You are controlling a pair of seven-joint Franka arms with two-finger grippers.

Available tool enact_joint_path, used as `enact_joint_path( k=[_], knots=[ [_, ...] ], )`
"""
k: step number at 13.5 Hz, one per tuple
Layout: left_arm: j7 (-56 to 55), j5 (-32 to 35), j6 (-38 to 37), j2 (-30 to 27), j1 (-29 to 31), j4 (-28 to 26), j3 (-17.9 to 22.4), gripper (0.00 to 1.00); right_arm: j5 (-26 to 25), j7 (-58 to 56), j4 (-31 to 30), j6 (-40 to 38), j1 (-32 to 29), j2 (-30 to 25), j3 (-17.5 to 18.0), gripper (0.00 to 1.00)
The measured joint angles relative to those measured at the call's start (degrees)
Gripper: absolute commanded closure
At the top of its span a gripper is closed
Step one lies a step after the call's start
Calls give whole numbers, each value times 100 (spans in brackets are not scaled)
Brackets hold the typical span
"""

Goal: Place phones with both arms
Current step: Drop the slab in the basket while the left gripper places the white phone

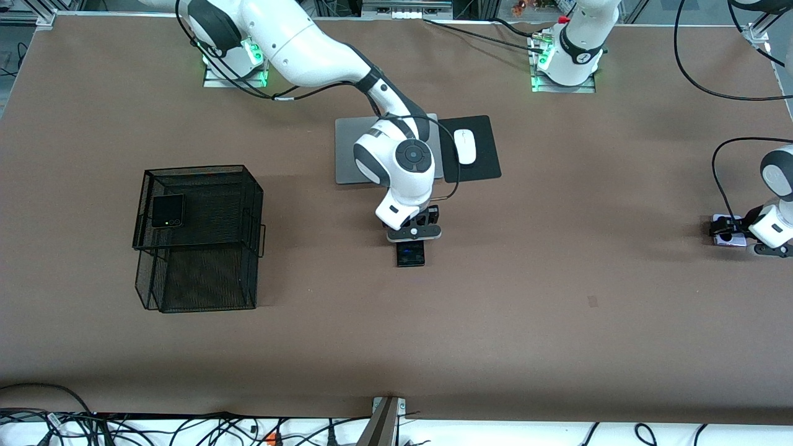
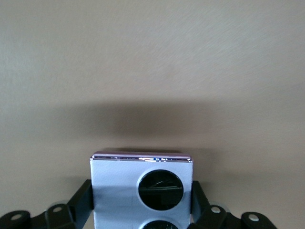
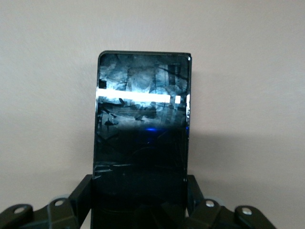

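Note:
The long slim black phone point(image 3: 142, 114) is held just above the brown table near its middle, nearer the front camera than the laptop. My right gripper point(image 1: 412, 240) is shut on its end, with a black finger point(image 3: 80, 196) pressed to each long edge. At the left arm's end of the table, my left gripper point(image 1: 726, 230) is shut on the squarish lilac-white phone point(image 2: 119, 186), which shows two black lenses. Its fingers point(image 2: 85, 200) press the phone's two sides. The black flip phone point(image 1: 168, 210) lies on top of the black mesh basket point(image 1: 204, 168).
A grey laptop point(image 1: 347, 152) lies under the right arm's wrist. Beside it is a white mouse point(image 1: 464, 146) on a black pad point(image 1: 486, 152). The mesh basket stands toward the right arm's end. The lilac-white phone point(image 1: 731, 242) is close to the table's edge.

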Motion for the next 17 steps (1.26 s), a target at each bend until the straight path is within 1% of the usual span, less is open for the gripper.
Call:
enact_joint_path(
  k=[2,3,4,6,7,8,9,11,13,14,15,16,17],
  knots=[
    [-19,0,-446,-181,-2,118,-141,66,1,0,179,-589,-24,-277,30,100],
    [-47,-1,-898,-248,-1,284,-241,66,1,0,274,-902,-42,-440,69,100],
    [-123,-1,-1525,-301,-2,542,-378,66,1,0,358,-1223,-69,-628,107,100],
    [-414,-2,-2714,-376,-13,1064,-753,66,1,-32,431,-1768,-162,-1080,129,100],
    [-605,-2,-3157,-415,-30,1267,-981,66,1,-172,410,-2063,-257,-1322,130,100],
    [-756,-1,-3485,-474,-52,1389,-1204,66,1,-393,298,-2319,-376,-1550,125,100],
    [-861,-2,-3707,-540,-72,1450,-1441,67,1,-607,49,-2405,-513,-1796,107,100],
    [-1368,-3,-3904,-669,-135,1473,-2015,67,2,-1073,-813,-2290,-763,-2378,-50,100],
    [-2209,-9,-3934,-711,-440,1470,-2553,67,26,-1581,-2098,-1749,-855,-3163,-419,100],
    [-2609,-49,-3936,-703,-730,1463,-2675,67,34,-1826,-2771,-1480,-859,-3575,-646,100],
    [-3005,-158,-3913,-676,-1093,1446,-2713,66,39,-2086,-3396,-1236,-863,-3959,-884,100],
    [-3377,-267,-3790,-609,-1487,1430,-2717,66,42,-2391,-3978,-997,-869,-4320,-1136,100],
    [-3727,-328,-3502,-506,-1861,1412,-2717,66,45,-2694,-4497,-768,-878,-4641,-1392,100]
  ],
)
